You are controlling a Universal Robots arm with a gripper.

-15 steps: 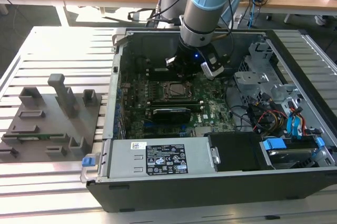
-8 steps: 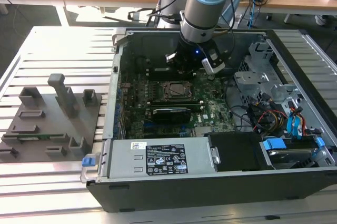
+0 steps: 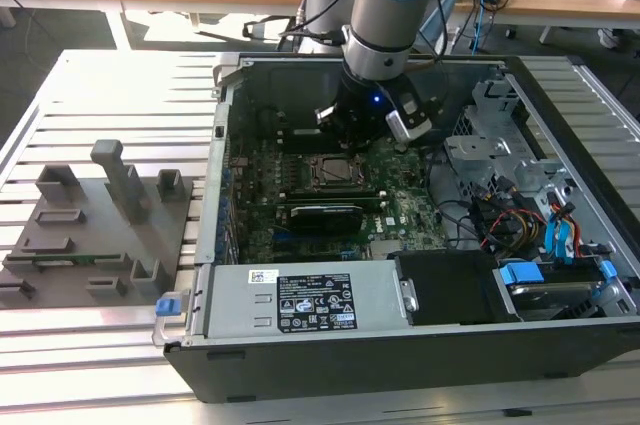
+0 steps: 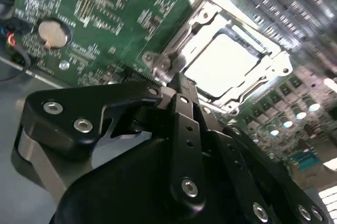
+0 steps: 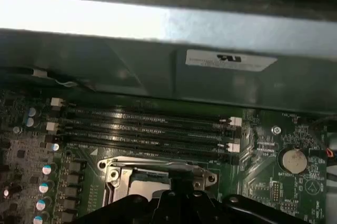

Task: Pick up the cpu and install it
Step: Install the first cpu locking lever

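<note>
The cpu [image 4: 224, 63], a pale square chip, lies flat in the motherboard socket with a metal latch frame [image 4: 205, 10] around it. In the first wrist view the cpu [image 5: 150, 184] shows as a pale patch inside the same frame, just past the black gripper body. My gripper [image 4: 176, 79] hangs close over the socket's near edge, its black linkages in front of the camera. From the exterior view, the gripper [image 3: 348, 140] is down inside the open computer case, right above the socket [image 3: 335, 171]. Nothing is visibly held.
A long black card [image 3: 325, 215] lies just in front of the socket. Memory slots [image 5: 147, 129] run behind it, and a coin battery [image 4: 52, 33] sits nearby. Case walls [image 3: 225, 125], a drive cage with cables [image 3: 520, 195] and a grey fixture block [image 3: 100, 225] surround the area.
</note>
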